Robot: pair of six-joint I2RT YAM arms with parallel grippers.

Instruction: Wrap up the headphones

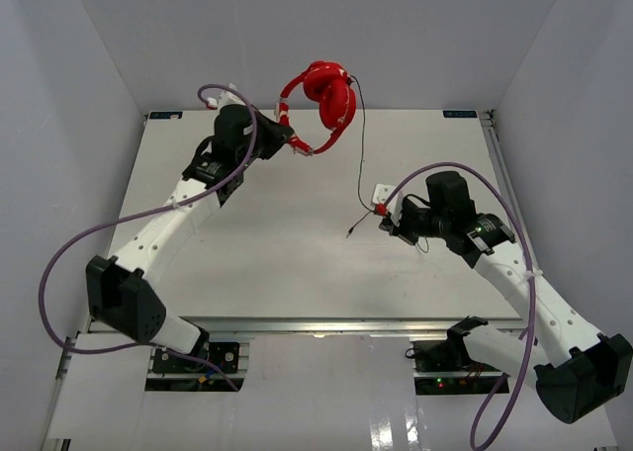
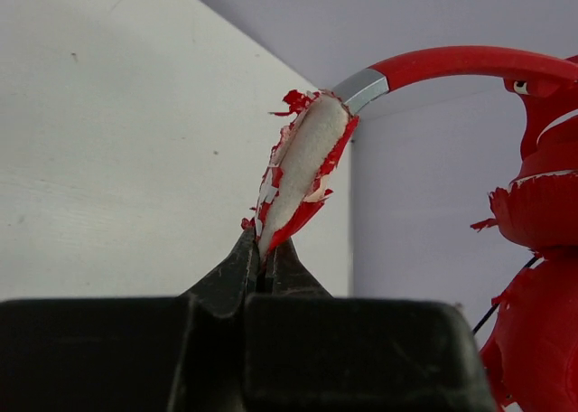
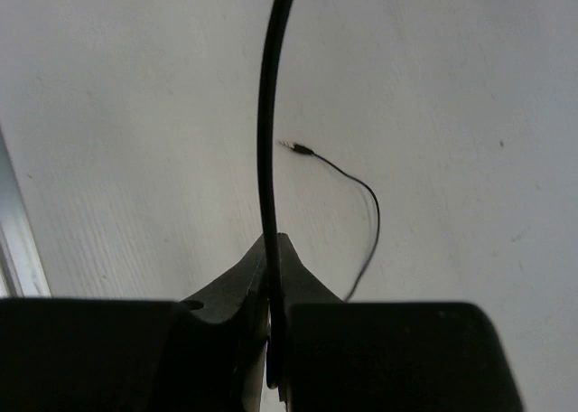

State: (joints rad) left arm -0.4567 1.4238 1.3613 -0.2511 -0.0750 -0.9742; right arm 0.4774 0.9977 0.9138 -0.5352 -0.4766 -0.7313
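**Top external view: headphones held up at the far edge, cable pinched at the right**

The white, matte worktop [image 1: 297, 273] is enclosed by plain pale walls [image 1: 99, 55] on three sides. The left arm [image 1: 168, 224] and the right arm [image 1: 514, 273], both white with black joints, are stretched across it, and a thick purple cable [image 1: 59, 263] is looped beside each. Nothing is placed between the two arms.

The headphones [image 1: 331, 95], glossy red plastic, are lifted off the worktop at its far edge, in front of the back wall. The long axis is laid from the left claw [image 1: 294, 142] up and to the right, with the ear cups [image 2: 542, 204] at the far end. In the left wrist view the left claw [image 2: 262, 263] is seen shut on a flat padded end piece [image 2: 302, 163]; its red skin is flaked and whitish foam is exposed. A silver metal slider [image 2: 361, 88] joins this piece to the curved red band [image 2: 470, 61].

The thin black cable [image 1: 362, 144] is hung from the ear cups toward the near side and is clamped in the closed right claw [image 1: 381, 212]. In the right wrist view the cable [image 3: 265, 114] runs straight out of the right claw [image 3: 271, 276]. Its free tail is curled on the worktop, ending in the small plug [image 3: 296, 146], which points away from the claw.
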